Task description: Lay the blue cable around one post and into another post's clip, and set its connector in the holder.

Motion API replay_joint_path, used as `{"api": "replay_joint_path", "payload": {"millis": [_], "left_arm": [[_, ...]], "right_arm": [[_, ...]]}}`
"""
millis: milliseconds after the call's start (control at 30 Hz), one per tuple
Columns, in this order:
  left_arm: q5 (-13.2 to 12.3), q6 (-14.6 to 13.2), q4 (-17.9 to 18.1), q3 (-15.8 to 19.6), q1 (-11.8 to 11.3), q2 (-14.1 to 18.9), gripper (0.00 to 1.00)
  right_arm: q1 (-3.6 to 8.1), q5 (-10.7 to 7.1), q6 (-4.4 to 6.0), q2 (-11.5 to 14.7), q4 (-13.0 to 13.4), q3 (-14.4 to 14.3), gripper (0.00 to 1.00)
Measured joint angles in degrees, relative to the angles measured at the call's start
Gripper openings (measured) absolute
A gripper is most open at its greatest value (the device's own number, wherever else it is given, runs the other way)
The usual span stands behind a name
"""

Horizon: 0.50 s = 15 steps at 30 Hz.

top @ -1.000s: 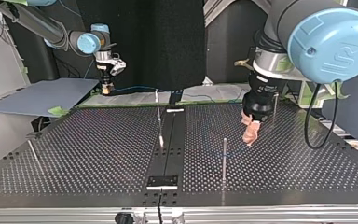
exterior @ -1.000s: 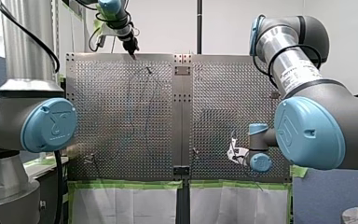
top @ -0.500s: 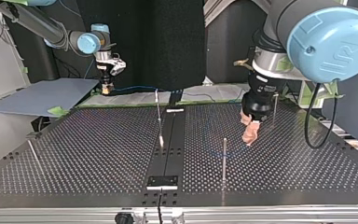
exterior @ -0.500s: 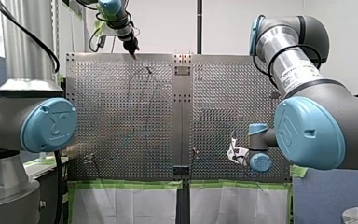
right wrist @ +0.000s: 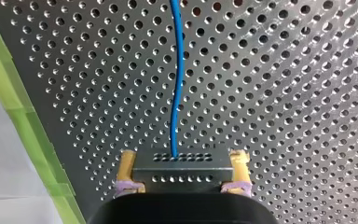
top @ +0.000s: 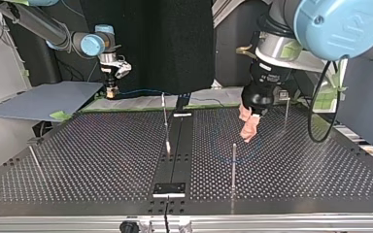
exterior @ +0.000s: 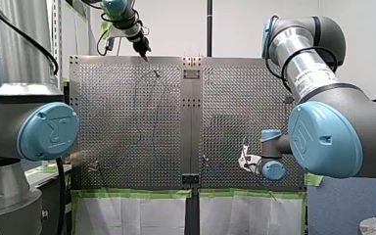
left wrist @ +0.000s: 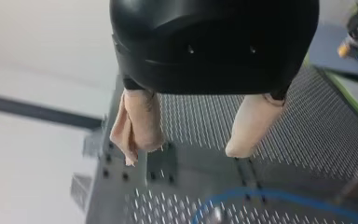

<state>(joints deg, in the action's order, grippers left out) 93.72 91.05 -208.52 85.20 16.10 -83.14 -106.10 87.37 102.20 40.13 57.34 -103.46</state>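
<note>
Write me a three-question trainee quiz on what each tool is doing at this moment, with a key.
1. True or false: the left tool is shut on the cable.
2. What sits between the pads of the right tool? A) a post B) the connector C) nothing
3. In the top view, which arm's tool is nearer the tall post at the table's near edge?

Key: 1. False: its fingers are apart with nothing between them, and the cable lies on the table below. 2. B. 3. The left arm's.
</note>
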Motion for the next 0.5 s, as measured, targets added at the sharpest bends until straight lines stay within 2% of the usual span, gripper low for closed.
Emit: {"api": "replay_joint_path", "payload": {"millis": [300, 500], "left_arm": [[-4.72, 4.23, 4.94, 5.05, 2.74, 4.49, 1.0], [-5.62, 4.55, 8.52, 8.64, 4.65, 2.46, 1.0]], "right_arm": [[-0.14, 0.02, -0.05, 0.0, 0.2, 0.02, 0.61], [-0.27, 0.99, -0.18, 0.0, 0.04, 0.04, 0.61]]}}
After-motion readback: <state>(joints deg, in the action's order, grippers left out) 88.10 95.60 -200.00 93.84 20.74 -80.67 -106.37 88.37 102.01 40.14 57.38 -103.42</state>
